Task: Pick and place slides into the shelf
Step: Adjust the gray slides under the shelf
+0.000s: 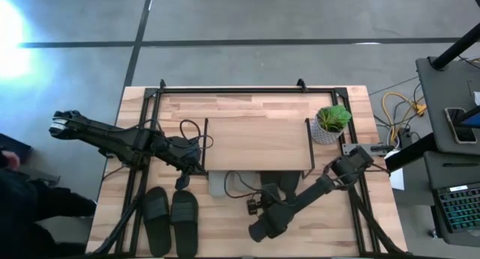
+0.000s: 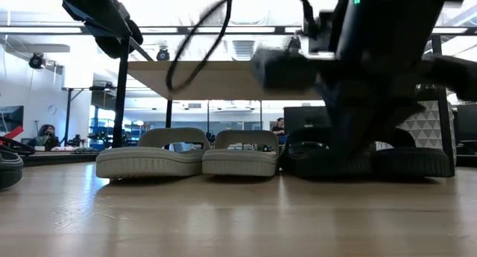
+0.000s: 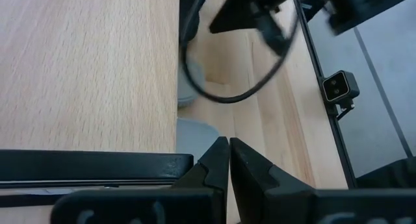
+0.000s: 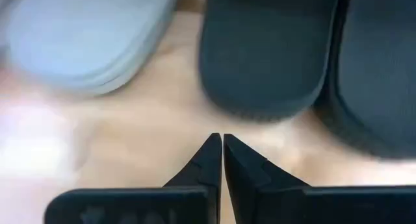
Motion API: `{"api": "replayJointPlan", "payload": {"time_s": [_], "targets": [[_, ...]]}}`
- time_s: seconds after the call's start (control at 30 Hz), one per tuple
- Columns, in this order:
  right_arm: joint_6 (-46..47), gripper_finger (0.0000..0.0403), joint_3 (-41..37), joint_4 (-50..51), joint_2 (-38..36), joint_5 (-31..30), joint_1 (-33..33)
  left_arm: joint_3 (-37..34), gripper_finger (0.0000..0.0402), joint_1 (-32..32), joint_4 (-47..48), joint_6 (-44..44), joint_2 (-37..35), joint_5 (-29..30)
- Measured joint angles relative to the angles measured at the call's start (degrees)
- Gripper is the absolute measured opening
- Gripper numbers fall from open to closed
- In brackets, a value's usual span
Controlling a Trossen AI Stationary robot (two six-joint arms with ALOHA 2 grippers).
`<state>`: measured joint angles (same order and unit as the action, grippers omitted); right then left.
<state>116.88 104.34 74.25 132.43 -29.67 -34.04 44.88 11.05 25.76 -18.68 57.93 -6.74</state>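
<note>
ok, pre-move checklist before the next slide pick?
1. Left end effector shut and empty, at the shelf's left end: ok.
2. Right end effector shut and empty, on the table in front of the shelved black pair: ok.
3. Grey pair and one black pair sit under the shelf board: ok.
4. Remaining black pair on the table at front left, clear of both arms: ok.
5. Free slot under the shelf for that pair: cannot tell.
6. Plant pot by the shelf's right end, near the right arm: not ok.

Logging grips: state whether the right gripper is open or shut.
Shut: the right gripper has its fingers pressed together, empty, just short of a black slide.
</note>
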Motion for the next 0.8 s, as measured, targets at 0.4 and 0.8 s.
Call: {"api": "replayJointPlan", "payload": {"time_s": [0.4, 0.8], "targets": [[8.74, 0.0009, 11.34, -0.59, -0.1, -0.62, -8.77, -0.11, 0.0, 0.0, -0.36, 1.66, 0.0, 0.11], [-4.64, 0.0009, 4.27, -21.0, 0.03, -5.13, -0.62, -0.17, 0.0, 0.03, -0.81, 4.57, 0.0, 0.13]]}}
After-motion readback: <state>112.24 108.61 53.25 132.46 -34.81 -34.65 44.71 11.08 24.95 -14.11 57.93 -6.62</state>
